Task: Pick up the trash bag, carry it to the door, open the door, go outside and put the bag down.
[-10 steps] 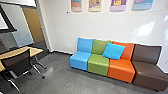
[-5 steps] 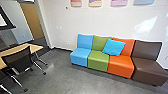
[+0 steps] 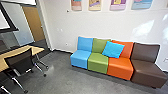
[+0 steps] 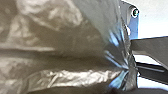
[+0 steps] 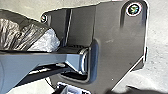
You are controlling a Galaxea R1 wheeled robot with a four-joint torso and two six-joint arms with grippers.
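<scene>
The trash bag [image 4: 62, 37], dark and shiny, looms large in the left wrist view. Its plastic gathers into a tight pinch of creases at my left gripper [image 4: 135, 68], which is shut on it. In the right wrist view the bag [image 5: 15, 32] shows crinkled, with a paler silvery end, behind the robot's own jointed bar. How the right gripper stands cannot be made out.
A row of blue, green, orange and brown seats [image 3: 97, 61] with a bright blue cushion [image 3: 113, 49] lines the wall. At the left are a light-topped table [image 3: 37, 50], a black mesh chair [image 3: 20, 62] and glass panels, with a wooden door [image 3: 33, 23] beyond.
The head camera has tilted down a little and back up, with a slight shift of the whole room. The seats and table keep their places.
</scene>
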